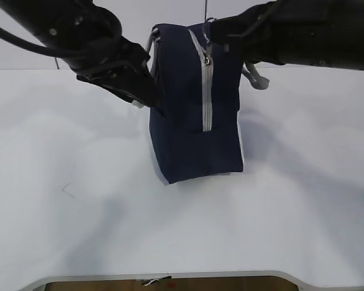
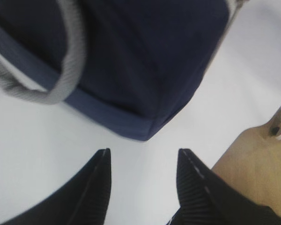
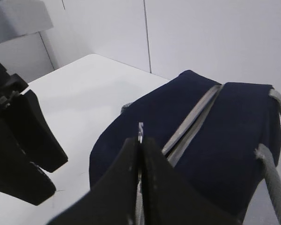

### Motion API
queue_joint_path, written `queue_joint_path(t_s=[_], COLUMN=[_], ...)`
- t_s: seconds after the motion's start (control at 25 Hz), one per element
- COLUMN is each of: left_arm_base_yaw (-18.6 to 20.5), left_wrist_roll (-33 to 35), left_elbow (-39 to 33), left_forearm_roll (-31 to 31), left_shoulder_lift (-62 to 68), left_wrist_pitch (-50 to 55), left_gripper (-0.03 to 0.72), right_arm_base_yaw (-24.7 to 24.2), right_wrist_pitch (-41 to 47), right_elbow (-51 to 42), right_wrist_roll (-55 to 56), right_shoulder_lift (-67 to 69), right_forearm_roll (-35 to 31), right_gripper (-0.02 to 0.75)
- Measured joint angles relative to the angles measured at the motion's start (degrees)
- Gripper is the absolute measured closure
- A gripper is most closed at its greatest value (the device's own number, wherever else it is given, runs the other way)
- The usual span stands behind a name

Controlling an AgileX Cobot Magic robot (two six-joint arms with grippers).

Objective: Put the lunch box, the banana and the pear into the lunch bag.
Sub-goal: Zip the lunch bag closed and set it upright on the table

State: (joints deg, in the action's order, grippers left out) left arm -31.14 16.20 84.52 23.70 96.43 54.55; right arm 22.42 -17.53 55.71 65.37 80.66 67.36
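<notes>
Lunch bag [image 1: 194,115] upright on counter [image 1: 79,200], zipper [image 1: 207,91] partly open; R hand [image 3: 140,140] pinched on zip pull, L hand [image 2: 143,180] open beside bag; lunch box, banana, pear not visible

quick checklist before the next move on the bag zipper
1. lunch bag standing upright on the table: ok.
2. zipper closed: no, partly open in the exterior view.
3. right gripper pinched on the metal pull: ok, fingers shut with the pull between them.
4. left gripper clear of the bag: ok, open with nothing between its fingers.
5. lunch box, banana and pear inside: cannot tell, none are visible.
</notes>
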Motion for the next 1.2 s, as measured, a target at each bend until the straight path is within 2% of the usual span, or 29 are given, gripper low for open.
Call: queue_joint_path(t_s=[0.16,0.44,0.68,0.84,0.96,1.2], left_arm_base_yaw=[-1.4,-1.7,-1.7,-1.7,-1.7,-0.1], left_wrist_roll=[0.0,1.2,2.1,2.1,2.2,2.4], left_elbow=[0.0,0.0,0.0,0.0,0.0,0.0], left_forearm_roll=[0.5,0.6,0.9,1.0,-1.1,-7.2], left_shoulder_lift=[0.7,1.4,2.9,3.5,3.5,1.0], left_wrist_pitch=[-1.8,-5.2,-8.0,-8.6,-7.5,-1.4], left_gripper=[0.34,0.344,0.498,0.553,0.657,0.68], right_arm_base_yaw=[0.3,0.3,0.3,0.3,0.3,0.5], right_wrist_pitch=[0.0,-0.4,-0.7,-1.0,-1.1,-2.1], right_elbow=[1.1,2.3,2.3,2.3,2.3,2.4], right_wrist_roll=[1.2,4.3,5.3,5.5,5.5,6.1], right_shoulder_lift=[0.1,0.2,0.2,0.2,0.2,0.2], right_forearm_roll=[0.1,0.1,0.3,0.6,0.7,1.4], right_gripper=[0.721,0.721,0.721,0.721,0.721,0.721])
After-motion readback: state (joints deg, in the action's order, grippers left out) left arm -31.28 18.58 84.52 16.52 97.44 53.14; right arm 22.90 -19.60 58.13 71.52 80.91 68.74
